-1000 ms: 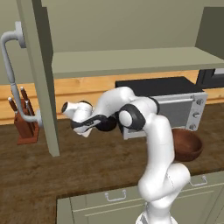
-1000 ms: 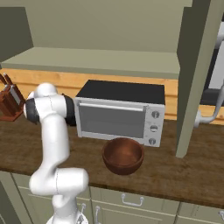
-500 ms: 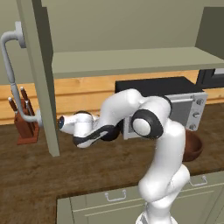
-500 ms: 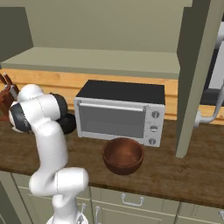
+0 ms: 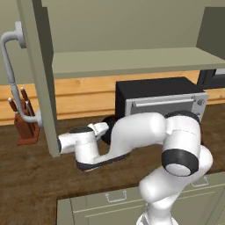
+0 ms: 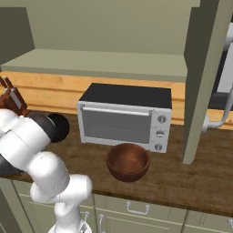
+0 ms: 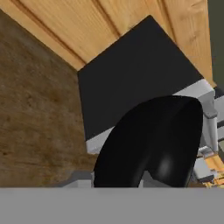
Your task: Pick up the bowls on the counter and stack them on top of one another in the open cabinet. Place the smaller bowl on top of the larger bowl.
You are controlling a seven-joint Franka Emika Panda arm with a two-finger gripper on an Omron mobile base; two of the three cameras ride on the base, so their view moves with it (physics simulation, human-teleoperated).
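The small black bowl [image 7: 151, 144] sits directly at the gripper in the hand view, its glossy rounded side taking up the lower middle of that picture, with the dark side of the toaster oven [image 7: 131, 78] behind it. In the left base view the same bowl [image 5: 108, 129] shows as a dark rounded shape just behind the arm's wrist, low over the counter [image 5: 30, 180] and just left of the toaster oven. In the right base view it [image 6: 59, 127] shows beside the arm's dark joint, left of the oven front. The gripper's finger tips show at the bottom of the hand view; the jaws appear drawn in on the bowl, though the contact itself cannot be made out.

The larger reddish-brown bowl [image 6: 128, 161] stands upright on the counter, just in front of the toaster oven's door and well apart from the black bowl.

The open cabinet's shelf [image 5: 132, 59] runs above the oven and carries nothing visible. Its door [image 5: 39, 74] stands out edge-on at the left, with the grey tubular handle [image 5: 9, 57] beyond it. A wooden knife block [image 5: 26, 125] rests on the counter against the orange back panel [image 5: 83, 94], left of the door. Sage-green drawer fronts [image 6: 136, 211] run beneath the counter edge.
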